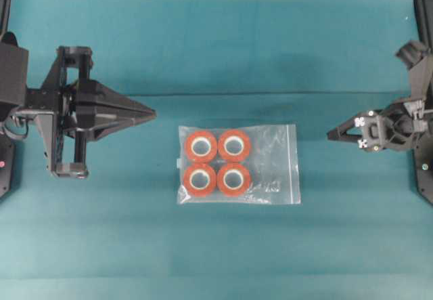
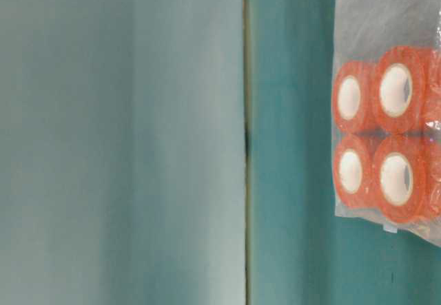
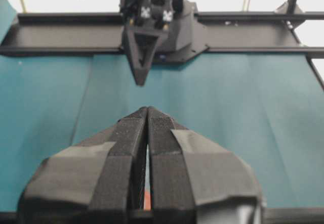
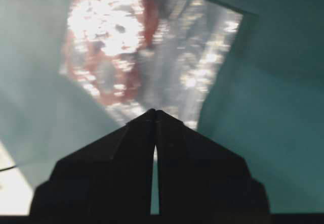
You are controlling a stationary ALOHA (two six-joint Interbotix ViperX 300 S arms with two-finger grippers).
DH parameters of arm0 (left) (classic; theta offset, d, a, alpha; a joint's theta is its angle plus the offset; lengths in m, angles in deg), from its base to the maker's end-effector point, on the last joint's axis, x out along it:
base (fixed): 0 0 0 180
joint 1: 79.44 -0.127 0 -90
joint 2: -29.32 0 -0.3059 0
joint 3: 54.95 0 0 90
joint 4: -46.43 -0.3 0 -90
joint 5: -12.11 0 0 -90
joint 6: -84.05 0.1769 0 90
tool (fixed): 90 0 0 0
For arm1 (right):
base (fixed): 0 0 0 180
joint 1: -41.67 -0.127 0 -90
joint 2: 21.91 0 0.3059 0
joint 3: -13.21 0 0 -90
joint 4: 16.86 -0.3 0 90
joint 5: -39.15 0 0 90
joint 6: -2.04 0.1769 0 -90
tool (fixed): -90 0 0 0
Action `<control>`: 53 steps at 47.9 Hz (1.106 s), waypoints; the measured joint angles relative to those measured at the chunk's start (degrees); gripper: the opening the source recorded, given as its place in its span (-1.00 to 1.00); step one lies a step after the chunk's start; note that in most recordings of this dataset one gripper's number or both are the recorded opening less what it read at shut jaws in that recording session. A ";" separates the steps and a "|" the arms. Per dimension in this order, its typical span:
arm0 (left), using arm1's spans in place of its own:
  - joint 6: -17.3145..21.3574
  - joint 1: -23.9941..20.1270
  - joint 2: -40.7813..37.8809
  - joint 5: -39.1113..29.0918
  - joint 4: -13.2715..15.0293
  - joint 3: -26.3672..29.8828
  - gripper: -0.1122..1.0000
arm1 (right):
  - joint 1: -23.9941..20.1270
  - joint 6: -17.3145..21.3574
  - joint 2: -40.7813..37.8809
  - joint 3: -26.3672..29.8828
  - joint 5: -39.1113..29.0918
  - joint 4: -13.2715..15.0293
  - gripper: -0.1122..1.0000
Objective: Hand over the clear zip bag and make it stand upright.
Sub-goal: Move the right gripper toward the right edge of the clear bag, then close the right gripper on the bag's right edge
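The clear zip bag (image 1: 238,164) lies flat in the middle of the teal table, its zip strip along the right short edge and several orange rolls with white cores (image 1: 218,162) packed toward its left end. The table-level view shows the same clear zip bag (image 2: 389,105) at the right edge. My left gripper (image 1: 153,114) is shut with nothing in it, its tips pointing right, short of the bag's upper left corner. My right gripper (image 1: 329,136) is shut and empty too, pointing left, a little off the zip end. In the right wrist view the clear zip bag (image 4: 167,57) glitters beyond the right gripper (image 4: 155,112).
The teal cloth (image 1: 216,49) covers the whole table, with a fold line running across above the bag. In the left wrist view the left gripper (image 3: 147,108) faces the right arm (image 3: 152,21) and the black frame rail (image 3: 253,37) at the far side.
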 measured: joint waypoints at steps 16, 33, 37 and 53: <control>-0.53 -0.09 -1.49 -1.85 0.00 1.23 -0.81 | 0.00 2.37 -8.35 -0.09 2.02 -2.20 0.39; -0.53 -0.18 -1.76 -2.99 -0.09 1.32 -0.81 | -4.48 2.81 -14.24 -0.09 9.23 -2.90 0.84; -0.53 -0.18 -1.67 -3.16 -0.09 1.32 -0.81 | -6.24 3.43 -15.91 -0.09 12.66 -4.31 0.84; -0.53 -0.18 -1.76 -3.16 -0.09 1.32 -0.81 | -12.39 8.35 -24.08 1.58 22.68 -5.89 0.84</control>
